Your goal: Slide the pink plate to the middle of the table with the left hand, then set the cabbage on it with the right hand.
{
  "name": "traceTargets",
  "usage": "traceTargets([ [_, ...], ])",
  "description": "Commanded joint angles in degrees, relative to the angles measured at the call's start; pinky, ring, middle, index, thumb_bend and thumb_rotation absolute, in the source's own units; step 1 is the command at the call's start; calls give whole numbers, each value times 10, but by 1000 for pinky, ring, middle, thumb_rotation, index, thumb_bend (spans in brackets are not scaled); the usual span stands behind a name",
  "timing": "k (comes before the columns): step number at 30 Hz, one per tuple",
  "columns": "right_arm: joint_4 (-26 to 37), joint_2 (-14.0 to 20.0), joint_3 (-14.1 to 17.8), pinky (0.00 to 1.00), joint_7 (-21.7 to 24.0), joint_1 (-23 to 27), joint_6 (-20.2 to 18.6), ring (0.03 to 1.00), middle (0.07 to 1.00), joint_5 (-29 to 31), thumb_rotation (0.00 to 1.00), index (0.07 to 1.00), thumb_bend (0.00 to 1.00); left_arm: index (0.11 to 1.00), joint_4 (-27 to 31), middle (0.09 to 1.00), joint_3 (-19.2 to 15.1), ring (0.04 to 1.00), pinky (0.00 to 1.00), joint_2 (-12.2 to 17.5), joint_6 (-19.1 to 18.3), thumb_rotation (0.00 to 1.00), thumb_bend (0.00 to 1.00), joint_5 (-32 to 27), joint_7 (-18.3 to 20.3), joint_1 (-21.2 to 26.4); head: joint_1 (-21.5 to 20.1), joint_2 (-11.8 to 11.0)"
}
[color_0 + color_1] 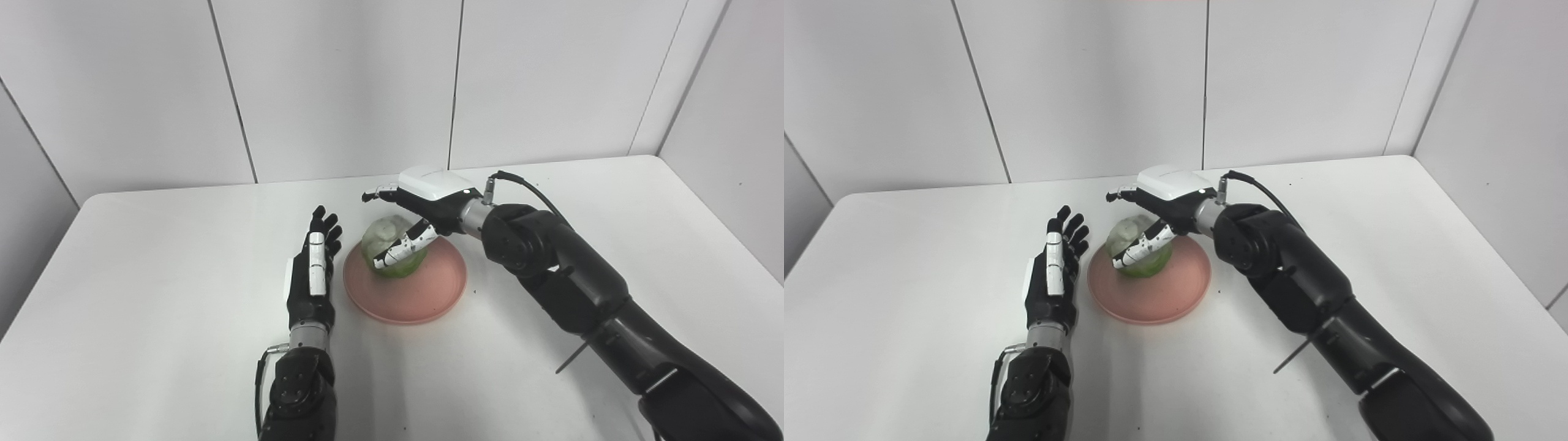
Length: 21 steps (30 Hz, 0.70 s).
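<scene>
Mid-bench: plate (422, 294) centred, cabbage (392, 248) sits on it | right robot hand (422, 211) wraps cabbage, grip looks loosening | left robot hand (312, 269) open beside plate | release gently, lift straight up.

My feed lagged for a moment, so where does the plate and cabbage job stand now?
Done: the pink plate sits near the table's middle, with the left robot hand open beside it. In hand: the cabbage rests on the plate, the right robot hand over it, a finger across its front. Left: let go and pull that arm away.
</scene>
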<state>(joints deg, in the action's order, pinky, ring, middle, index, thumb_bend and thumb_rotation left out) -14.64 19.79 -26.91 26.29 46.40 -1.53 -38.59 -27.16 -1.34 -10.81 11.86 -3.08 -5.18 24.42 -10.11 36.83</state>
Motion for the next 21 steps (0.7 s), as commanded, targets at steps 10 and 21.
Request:
traceTargets([
  [10,69,22,57,995,-47,-41,41,920,925,32,836,995,773,928,10,915,5,902,922,-2,10,1000,650,4,0,19,4,-9],
  [21,107,-50,184,930,-158,-160,18,997,1000,152,890,1000,673,916,-18,917,10,915,943,-1,42,1000,667,0,10,20,9,-22],
])
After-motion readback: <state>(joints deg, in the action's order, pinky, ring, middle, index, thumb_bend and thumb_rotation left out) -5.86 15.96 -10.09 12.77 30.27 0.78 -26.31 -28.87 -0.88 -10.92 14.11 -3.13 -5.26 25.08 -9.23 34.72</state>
